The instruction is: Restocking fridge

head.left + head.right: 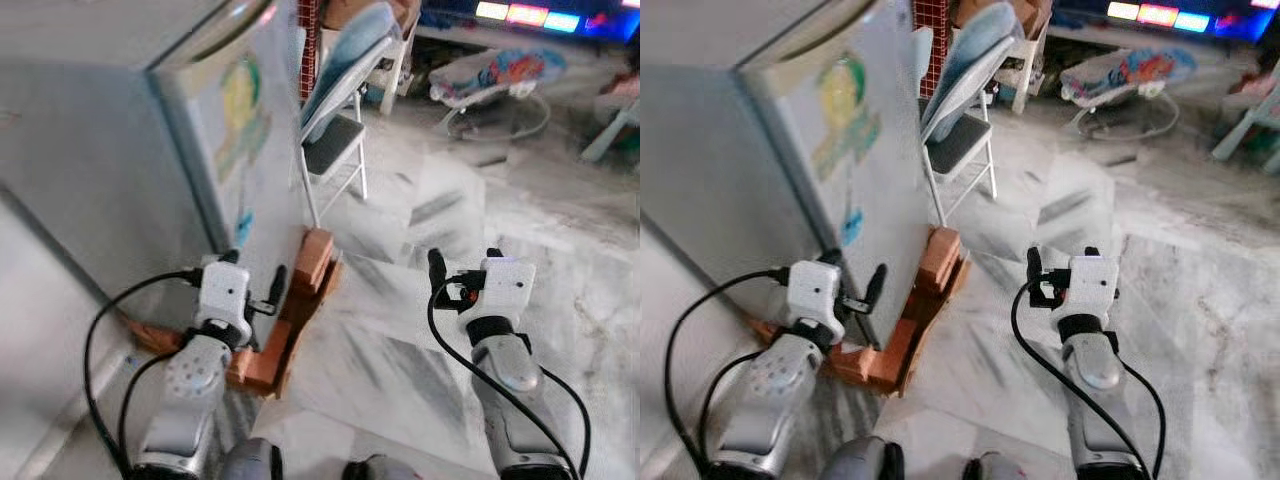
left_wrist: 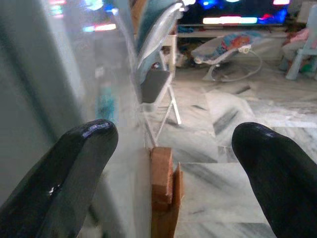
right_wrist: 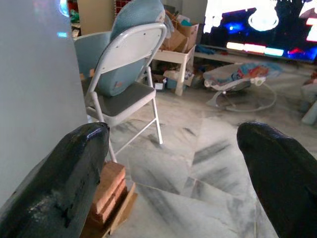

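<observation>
Fridge: the grey fridge point(image 1: 120, 150) is standing at the robot's left, its door shut, and that door, with colourful stickers point(image 1: 240, 110) on it, is facing out toward the open floor.
Base: the fridge is sitting raised on reddish bricks point(image 1: 310, 262) and wooden boards point(image 1: 262, 365), which are sticking out along its lower front corner.
Left pincer: the left pincer point(image 1: 255, 283) is hovering low, just beside the fridge's near corner (close, though I cannot tell whether it is touching), and it is gripping nothing; the left wrist view is showing both black fingers point(image 2: 74, 163) spread wide, with the fridge door and a brick between them.
Right pincer: the right pincer point(image 1: 465, 262) is hanging over bare floor, well apart from the fridge, also spread wide and carrying nothing; its fingers point(image 3: 69, 173) are framing the chair in the right wrist view.
Chair: a white metal folding chair point(image 3: 124, 74) with a dark seat is standing just beyond the fridge, something pale blue leaning on its backrest.
Floor: grey-veined marble tiles point(image 1: 420, 330) are running across the whole room.
Background: a baby bouncer point(image 1: 495, 85) is resting on the floor further back, beyond it a low shelf point(image 3: 173, 57) holding boxes, and bright blue and pink lights point(image 3: 257, 20) are glowing along the far wall.
</observation>
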{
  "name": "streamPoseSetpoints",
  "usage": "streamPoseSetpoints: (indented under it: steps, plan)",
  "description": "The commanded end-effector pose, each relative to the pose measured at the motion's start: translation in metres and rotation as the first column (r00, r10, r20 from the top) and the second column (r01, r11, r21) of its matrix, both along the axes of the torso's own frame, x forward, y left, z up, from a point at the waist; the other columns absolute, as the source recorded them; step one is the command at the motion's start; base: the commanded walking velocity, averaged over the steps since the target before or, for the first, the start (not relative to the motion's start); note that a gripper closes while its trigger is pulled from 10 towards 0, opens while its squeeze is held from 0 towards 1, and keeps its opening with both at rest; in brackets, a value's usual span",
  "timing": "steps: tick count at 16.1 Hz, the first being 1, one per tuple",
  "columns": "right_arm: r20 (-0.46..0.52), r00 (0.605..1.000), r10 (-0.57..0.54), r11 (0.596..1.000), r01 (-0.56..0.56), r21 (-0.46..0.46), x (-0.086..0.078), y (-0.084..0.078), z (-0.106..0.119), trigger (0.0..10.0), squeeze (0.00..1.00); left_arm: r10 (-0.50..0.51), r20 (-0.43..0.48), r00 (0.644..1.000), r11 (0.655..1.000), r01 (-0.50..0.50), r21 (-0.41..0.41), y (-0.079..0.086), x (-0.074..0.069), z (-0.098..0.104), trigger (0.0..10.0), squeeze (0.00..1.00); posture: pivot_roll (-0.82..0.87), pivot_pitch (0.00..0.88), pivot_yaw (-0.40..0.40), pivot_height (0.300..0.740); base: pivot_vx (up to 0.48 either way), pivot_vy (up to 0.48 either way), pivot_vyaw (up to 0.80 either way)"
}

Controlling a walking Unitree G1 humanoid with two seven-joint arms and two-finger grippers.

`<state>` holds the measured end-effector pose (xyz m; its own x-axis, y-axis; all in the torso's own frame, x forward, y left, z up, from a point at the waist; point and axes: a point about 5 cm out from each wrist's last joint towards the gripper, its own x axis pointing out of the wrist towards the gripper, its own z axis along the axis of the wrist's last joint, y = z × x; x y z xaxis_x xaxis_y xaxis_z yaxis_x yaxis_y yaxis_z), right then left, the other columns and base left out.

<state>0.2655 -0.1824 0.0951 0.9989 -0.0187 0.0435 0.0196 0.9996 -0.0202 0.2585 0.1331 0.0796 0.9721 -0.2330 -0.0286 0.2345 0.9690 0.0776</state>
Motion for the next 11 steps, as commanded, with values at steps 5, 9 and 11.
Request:
streamPoseSetpoints:
  steps: [5, 9, 11]
  plan:
    - [-0.082, 0.996, 0.021, 0.999, -0.023, -0.031, -0.016, -0.002, -0.015, 10.0, 0.00, 0.062, 0.006, 0.998, 0.998, -0.062, 0.033, 0.010, 0.006, -0.001, 10.0, 0.00, 0.11, 0.103, -0.047, 0.740, 0.000, 0.000, 0.00]
    - [-0.114, 0.993, 0.018, 1.000, -0.021, -0.021, -0.025, 0.001, -0.021, 10.0, 0.00, 0.080, 0.045, 0.996, 0.996, -0.082, 0.041, 0.017, 0.025, 0.012, 10.0, 0.00, 0.09, 0.110, -0.036, 0.740, 0.000, 0.000, 0.00]
    - [-0.114, 0.993, 0.015, 1.000, -0.018, -0.020, -0.025, 0.001, -0.020, 10.0, 0.00, 0.087, 0.043, 0.995, 0.995, -0.088, 0.038, 0.019, 0.028, 0.012, 10.0, 0.00, 0.09, 0.110, -0.036, 0.740, 0.000, 0.000, 0.00]
